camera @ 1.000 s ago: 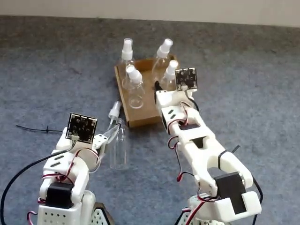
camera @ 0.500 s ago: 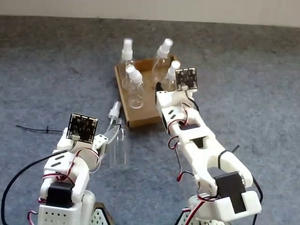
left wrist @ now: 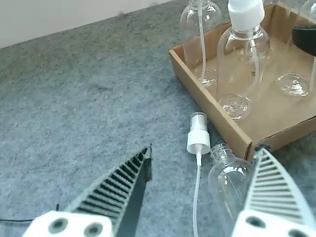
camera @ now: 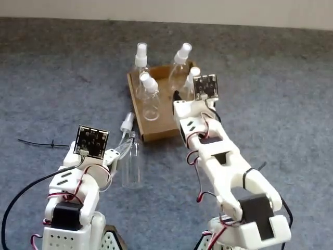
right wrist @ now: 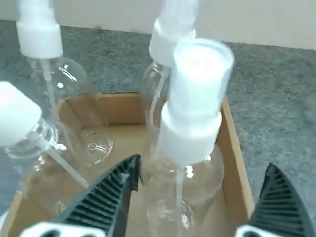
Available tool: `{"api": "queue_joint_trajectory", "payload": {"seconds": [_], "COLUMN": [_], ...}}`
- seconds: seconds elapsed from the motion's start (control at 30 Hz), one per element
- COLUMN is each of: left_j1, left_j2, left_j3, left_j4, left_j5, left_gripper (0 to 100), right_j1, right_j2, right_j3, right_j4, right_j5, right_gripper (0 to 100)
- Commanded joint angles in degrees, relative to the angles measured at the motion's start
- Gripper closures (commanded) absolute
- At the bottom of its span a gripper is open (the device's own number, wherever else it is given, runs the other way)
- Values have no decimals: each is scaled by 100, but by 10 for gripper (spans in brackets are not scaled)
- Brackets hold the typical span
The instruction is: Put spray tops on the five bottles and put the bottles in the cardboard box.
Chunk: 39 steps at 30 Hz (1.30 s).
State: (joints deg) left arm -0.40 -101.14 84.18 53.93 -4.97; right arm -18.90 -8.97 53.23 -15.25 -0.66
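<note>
While the grey, carpet-like counter runs back to a pale wall, the cardboard box holds four capped bottles upright. Our right gripper stands released astride one (not touching, as far as we see). Our left gripper, likewise spread, hangs over the fifth bottle, lying uncapped just outside the box, the spray top loose beside its neck.

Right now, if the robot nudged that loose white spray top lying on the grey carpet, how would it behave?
The white spray top looks small and plastic, so probably very light. Its thin clear tube would likely flex rather than stay stiff. Being round, it might roll, though the grey carpet should slow it.
</note>
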Motion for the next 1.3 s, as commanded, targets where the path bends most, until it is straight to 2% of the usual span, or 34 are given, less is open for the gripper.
{"api": "queue_joint_trajectory", "payload": {"seconds": [0.0, 0.2, 0.53, 0.63, 0.77, 0.9, 1.03, 1.17, 1.27], "left_j1": [-84, -92, -92, -92, -163, -866, -1719, -2958, -3503], "left_j2": [-66, -66, -66, -22, 4, 4, 224, 1569, 3090], "left_j3": [-40, -40, -40, -84, -303, -796, -1358, -2677, -3987], "left_j4": [-132, -132, -132, -105, -97, -88, -97, -105, -62], "left_j5": [-35, -35, -35, -26, -18, -88, -941, -1029, -1020], "left_gripper": [706, 706, 706, 706, 706, 706, 706, 705, 705], "right_j1": [-75, -75, -110, -453, -1464, -2422, -3099, -3530, -3688], "right_j2": [-725, -1534, -2809, -2923, -2686, -2316, -1912, -1393, -998], "right_j3": [-637, -1270, -2677, -3099, -3389, -3275, -3204, -3196, -3187], "right_j4": [848, 2185, 5437, 6703, 8110, 8295, 8277, 8233, 7899], "right_j5": [149, 167, 158, 149, 149, 141, 141, 53, -765], "right_gripper": [687, 687, 687, 687, 687, 687, 687, 687, 687]}}
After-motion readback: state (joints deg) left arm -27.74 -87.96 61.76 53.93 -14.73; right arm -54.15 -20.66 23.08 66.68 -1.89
